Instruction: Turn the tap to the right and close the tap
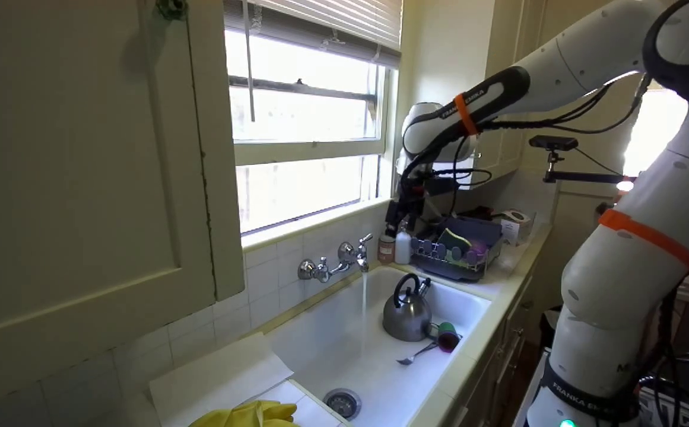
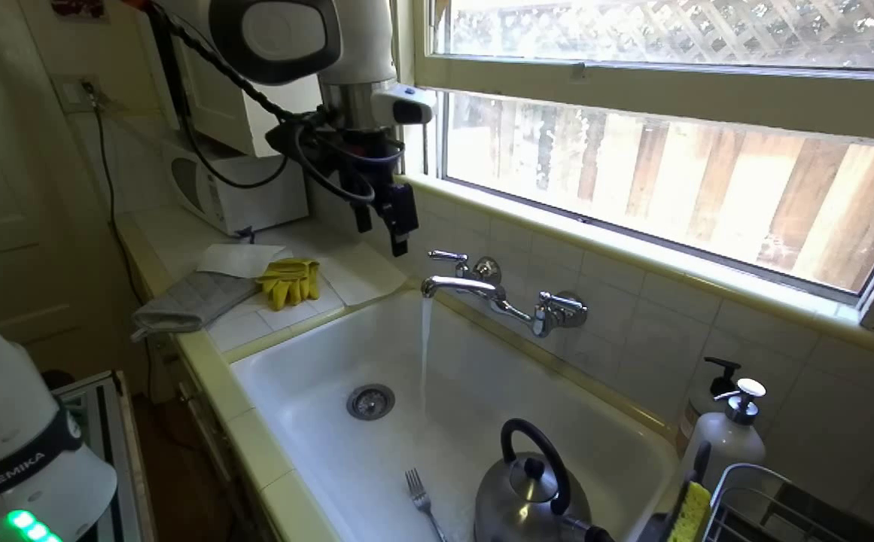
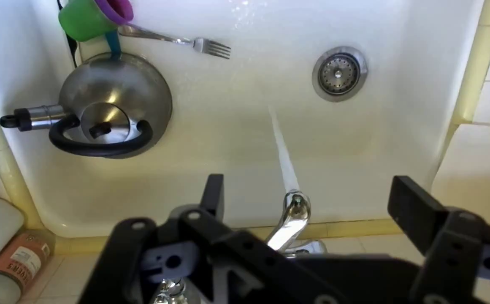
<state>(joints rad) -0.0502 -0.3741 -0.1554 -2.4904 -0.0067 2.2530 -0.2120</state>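
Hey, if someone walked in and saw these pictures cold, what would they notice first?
Most likely the chrome tap, with water pouring from its spout into the white sink. Next, perhaps, the black tool hanging open above the tap, its spread fingers on either side of the spout in the wrist view. Then the steel kettle in the sink, at the end away from the drain.

Chrome tap (image 1: 342,268) — water (image 1: 364,302) below
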